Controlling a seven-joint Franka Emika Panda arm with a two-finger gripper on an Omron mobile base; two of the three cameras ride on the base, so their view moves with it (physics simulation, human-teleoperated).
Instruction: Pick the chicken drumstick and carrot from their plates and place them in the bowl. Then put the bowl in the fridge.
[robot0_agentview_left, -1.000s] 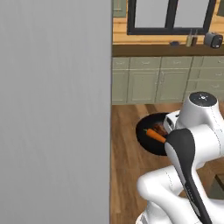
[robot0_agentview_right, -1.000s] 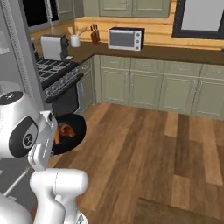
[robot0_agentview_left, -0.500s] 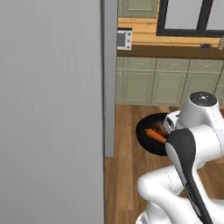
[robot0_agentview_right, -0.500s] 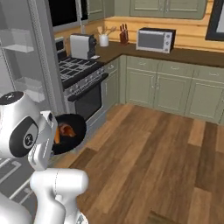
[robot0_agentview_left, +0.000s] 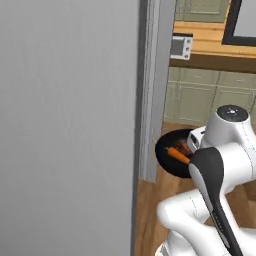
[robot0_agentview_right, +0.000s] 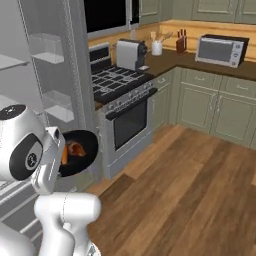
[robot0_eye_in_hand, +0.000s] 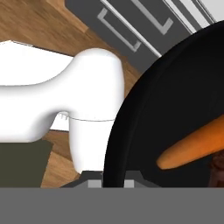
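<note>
A round black bowl with a dark inside (robot0_agentview_left: 172, 152) is held up off the floor, in front of the white robot arm and at about the height of its upper joints. Inside the bowl lie a small bright orange tapered carrot (robot0_agentview_left: 178, 155) and a small reddish-brown cooked chicken drumstick (robot0_agentview_right: 76, 149), close beside each other.

In the hand view the two-finger gripper (robot0_eye_in_hand: 110, 181) sits at the bowl's near rim (robot0_eye_in_hand: 114, 144), its dark fingertips on either side of that rim, clenched on the bowl. The carrot's narrow tip (robot0_eye_in_hand: 192, 146) points across the bowl's inside toward that rim.

In the left base view, the broad flat light-grey fridge door (robot0_agentview_left: 67, 125) takes up the whole left side; its long vertical edge stands just left of the bowl, with only a narrow strip of room between.

In the right base view, the fridge's pale grey shelves (robot0_agentview_right: 50, 107) are open just behind the bowl. A stainless steel oven range with black burners (robot0_agentview_right: 125, 112) stands just to the right of the bowl. Beyond it the brown wooden plank floor (robot0_agentview_right: 185, 185) lies wide and open, bordered by green-grey kitchen cabinets (robot0_agentview_right: 215, 105).
</note>
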